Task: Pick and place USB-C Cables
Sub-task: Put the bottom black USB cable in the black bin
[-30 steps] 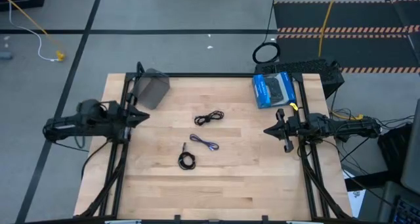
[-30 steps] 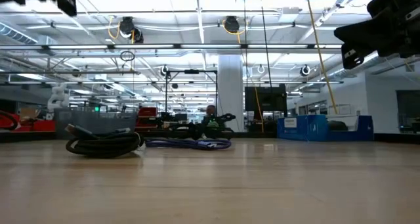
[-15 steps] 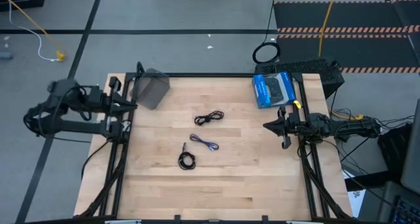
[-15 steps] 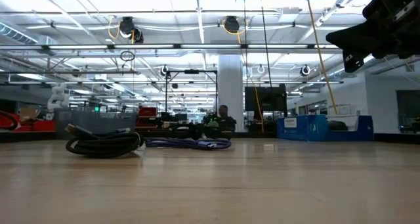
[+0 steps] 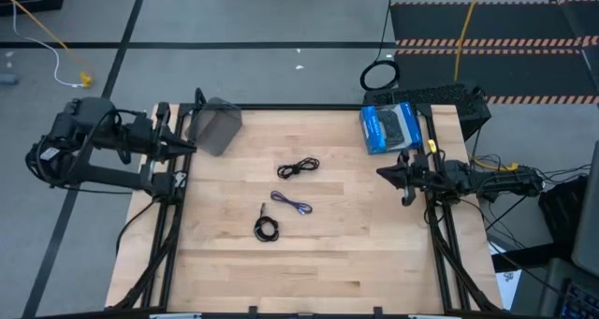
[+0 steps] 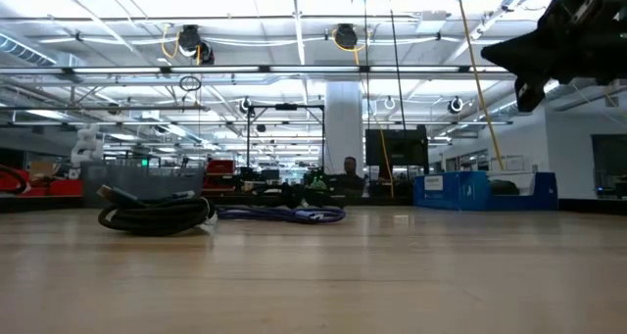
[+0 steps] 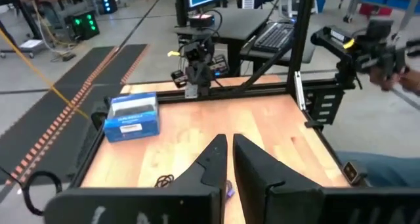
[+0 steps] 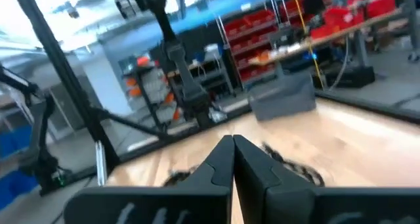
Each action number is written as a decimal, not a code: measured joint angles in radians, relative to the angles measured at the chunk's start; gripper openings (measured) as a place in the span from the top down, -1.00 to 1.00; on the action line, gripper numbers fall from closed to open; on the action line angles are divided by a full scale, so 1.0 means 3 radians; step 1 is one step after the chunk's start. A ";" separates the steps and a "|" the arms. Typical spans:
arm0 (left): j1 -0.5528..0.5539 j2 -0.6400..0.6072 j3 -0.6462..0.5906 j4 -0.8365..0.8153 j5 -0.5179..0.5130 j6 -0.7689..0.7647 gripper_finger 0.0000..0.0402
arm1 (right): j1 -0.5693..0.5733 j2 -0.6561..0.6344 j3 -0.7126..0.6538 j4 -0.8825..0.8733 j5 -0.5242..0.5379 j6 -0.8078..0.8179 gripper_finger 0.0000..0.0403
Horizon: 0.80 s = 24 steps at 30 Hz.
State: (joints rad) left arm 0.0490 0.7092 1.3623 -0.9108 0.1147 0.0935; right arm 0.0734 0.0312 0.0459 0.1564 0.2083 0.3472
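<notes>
Three small cable bundles lie on the wooden table: a black one [image 5: 298, 167], a purple-blue one [image 5: 291, 203] and a black coil [image 5: 267, 228]. In the low view the black coil [image 6: 155, 214] lies in front of the purple-blue bundle [image 6: 281, 214]. My left gripper [image 5: 192, 148] hovers at the table's left edge, its fingers shut [image 7: 230, 145] and pointing across the table. My right gripper [image 5: 380, 175] hovers near the right edge, high above the board [image 6: 511, 56], with shut fingers [image 8: 233, 144]. Both are well away from the cables.
A blue box [image 5: 390, 127] stands at the far right corner, and a grey container [image 5: 218, 125] at the far left corner. A larger black ring coil [image 5: 379, 76] and a yellow cord [image 5: 465, 29] lie on the floor beyond the table. Bare board surrounds the cables.
My left arm has drawn back toward the table's left edge and a little toward the far edge, leaving the low view. My right gripper has shifted slightly toward the far edge. The cables have stayed where they were.
</notes>
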 joint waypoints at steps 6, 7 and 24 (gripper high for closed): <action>0.0000 0.0001 0.0003 0.0007 -0.0046 0.0342 0.85 | 0.0001 0.0311 0.0710 -0.0233 -0.0181 -0.0193 1.00; 0.0000 0.0001 0.0003 0.0013 -0.0071 0.0371 0.85 | 0.0001 0.0419 0.0870 -0.0308 -0.0182 -0.0229 1.00; 0.0000 0.0015 0.0003 0.0136 -0.0128 0.0356 0.85 | 0.0001 0.2562 0.3666 -0.2130 -0.0186 -0.0503 1.00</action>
State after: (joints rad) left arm 0.0490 0.7136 1.3632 -0.8700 0.0765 0.2003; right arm 0.0738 0.8000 1.1457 -0.4825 0.1524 0.1963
